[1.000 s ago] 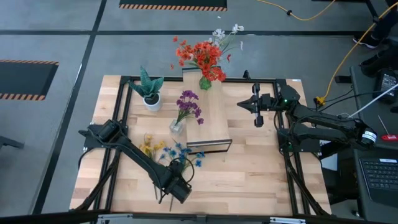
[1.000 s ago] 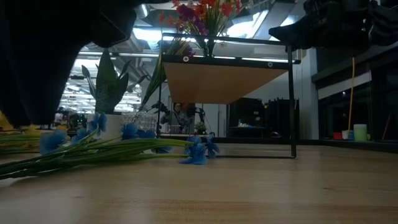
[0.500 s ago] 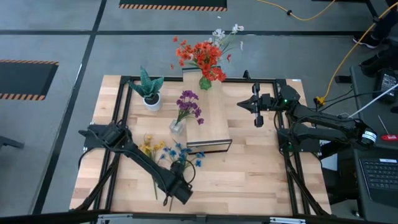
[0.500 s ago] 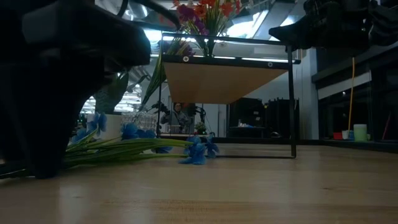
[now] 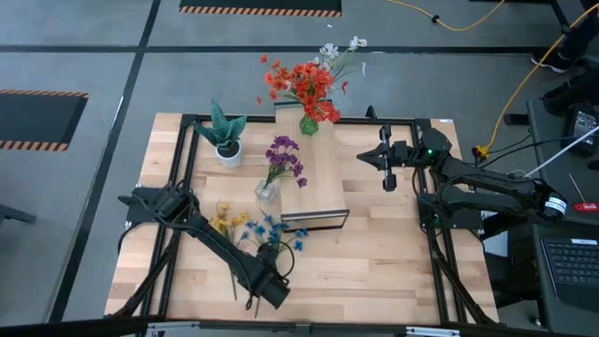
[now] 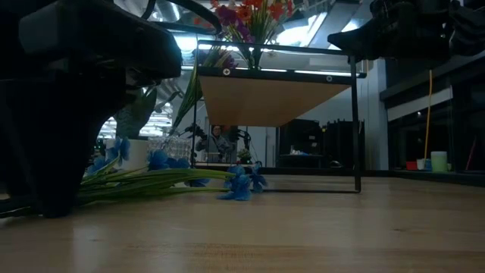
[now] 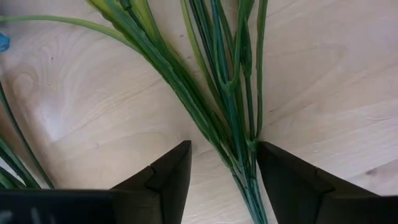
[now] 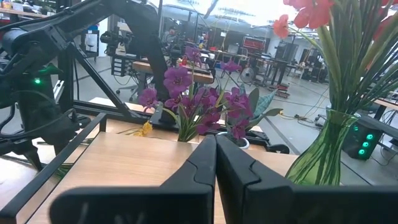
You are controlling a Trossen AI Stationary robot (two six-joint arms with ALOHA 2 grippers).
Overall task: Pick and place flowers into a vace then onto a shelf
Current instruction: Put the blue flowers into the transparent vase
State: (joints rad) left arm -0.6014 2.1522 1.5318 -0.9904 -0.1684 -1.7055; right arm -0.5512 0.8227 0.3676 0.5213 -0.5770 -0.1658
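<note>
My left gripper (image 7: 217,171) stands wide astride the blue flowers' stems (image 7: 233,134), lying on the table (image 5: 374,262). They look light, springy, prone to splay, so I'd pinch the gathered base. Right gripper (image 8: 216,162) waits shut.

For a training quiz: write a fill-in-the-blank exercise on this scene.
1. The left gripper has its jaws ___ around green stems.
2. The red-orange flowers stand in a green vase on the ___.
3. The right gripper has its jaws ___.

Missing words: open; shelf; shut
</note>
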